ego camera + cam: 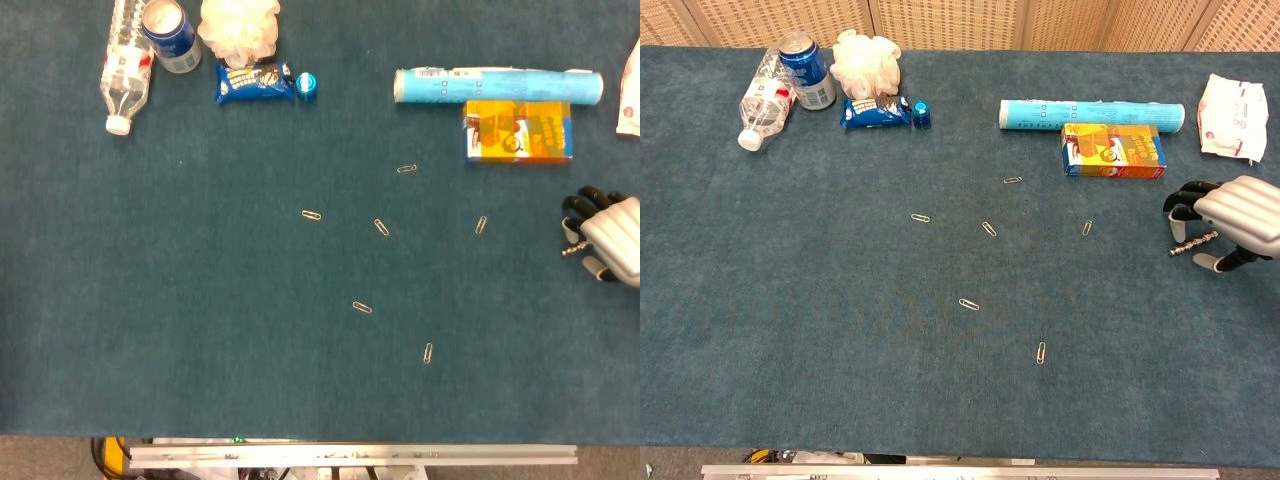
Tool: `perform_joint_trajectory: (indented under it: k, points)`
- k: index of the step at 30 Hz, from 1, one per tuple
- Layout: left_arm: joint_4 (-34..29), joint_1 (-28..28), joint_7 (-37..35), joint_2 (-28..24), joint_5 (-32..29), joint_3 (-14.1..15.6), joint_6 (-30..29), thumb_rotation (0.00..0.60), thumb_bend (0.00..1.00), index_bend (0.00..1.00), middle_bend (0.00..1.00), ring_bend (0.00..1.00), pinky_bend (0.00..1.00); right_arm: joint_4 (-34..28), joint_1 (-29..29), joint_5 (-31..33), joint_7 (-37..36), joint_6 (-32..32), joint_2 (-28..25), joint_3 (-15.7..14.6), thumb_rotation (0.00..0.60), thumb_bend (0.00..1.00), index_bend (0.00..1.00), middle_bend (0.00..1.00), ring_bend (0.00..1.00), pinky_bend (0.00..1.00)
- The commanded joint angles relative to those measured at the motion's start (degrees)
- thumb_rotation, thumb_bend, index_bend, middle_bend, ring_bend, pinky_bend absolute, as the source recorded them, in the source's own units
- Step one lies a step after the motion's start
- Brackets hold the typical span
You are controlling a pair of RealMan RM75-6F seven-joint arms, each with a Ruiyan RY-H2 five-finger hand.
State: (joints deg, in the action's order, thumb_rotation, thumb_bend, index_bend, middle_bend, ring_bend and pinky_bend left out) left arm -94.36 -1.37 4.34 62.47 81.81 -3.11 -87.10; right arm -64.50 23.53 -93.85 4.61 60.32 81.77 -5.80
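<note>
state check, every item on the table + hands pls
right hand: over the drill bit, fingers curled down around it; grip unclear
drill bit: flat on the cloth
water bottle: on its side, capped
soda can: upright
cookie pack: flat, sealed
blue tube: lying flat
orange box: flat, touching the tube
paper clips: scattered, apart
left hand: not in view
</note>
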Motion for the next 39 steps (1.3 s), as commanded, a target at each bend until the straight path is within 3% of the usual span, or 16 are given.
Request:
perform_joint_trajectory:
  k: [1, 39]
  points:
    - [0.0, 0.0, -0.1, -0.1, 0.0, 0.0, 0.0, 0.6, 0.05, 0.3, 0.34, 0.33, 0.45, -0.1, 0.1, 0.0, 0.3, -0.1, 0.1, 0.0, 0.6, 0.25, 0.49, 0.25, 0.17, 0.37]
    - [-0.2, 0.3, -0.7, -0.4, 0.3, -0.1, -0.6, 0.6, 0.05, 0.3, 0.34, 0.33, 0.45, -0.9, 1.3, 1.0, 3.8, -1.5, 1.1, -0.2, 0.6, 0.25, 0.53, 0.25, 0.17, 0.37]
